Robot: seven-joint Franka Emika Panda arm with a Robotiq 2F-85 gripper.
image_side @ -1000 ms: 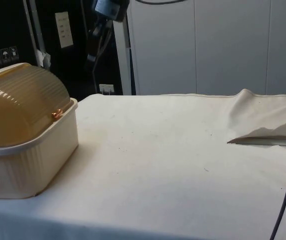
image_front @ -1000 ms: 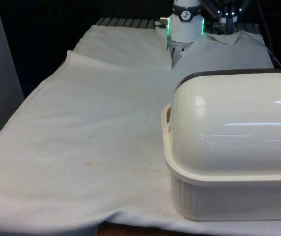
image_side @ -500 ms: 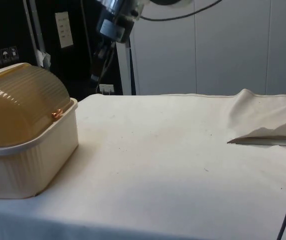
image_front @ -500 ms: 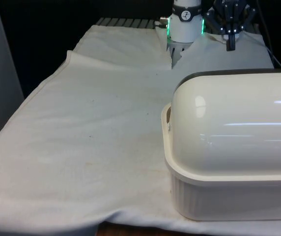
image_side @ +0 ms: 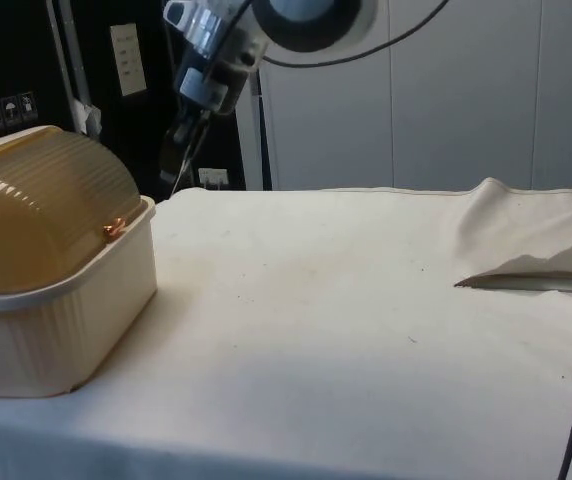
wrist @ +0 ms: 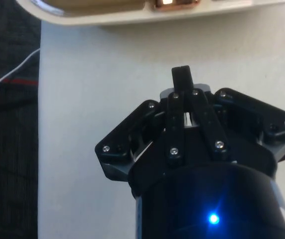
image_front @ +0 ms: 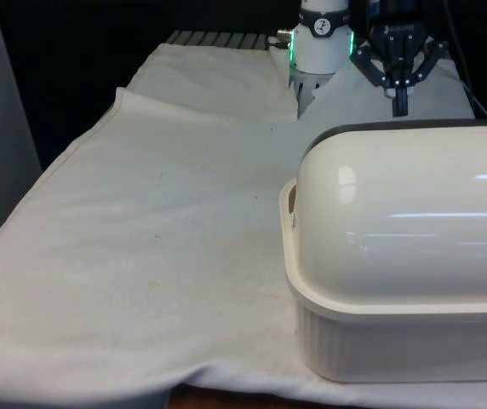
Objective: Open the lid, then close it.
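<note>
A: Where is the bread box [image_front: 405, 256] sitting, and is its lid [image_front: 409, 209] up?

B: It is sitting at the front view's right, on the white cloth [image_front: 167, 213]. The domed lid is lying shut.

A: And the gripper [image_front: 401, 104]?

B: It is hanging in the air beyond the box, touching nothing, fingers pressed together and holding nothing, likely lining up with the lid's edge.

A: Any writing?

B: None is showing on the box; small wall stickers [image_side: 1, 113] are too tiny to read.

The bread box [image_front: 405, 256] looks like plastic. Its round lid [image_front: 414, 213] is smooth and shiny, and its bottom part has little ribs. The table cloth [image_front: 167, 221] is soft, dull and wrinkly. The gripper [image_front: 400, 106] looks like dull black plastic.
</note>
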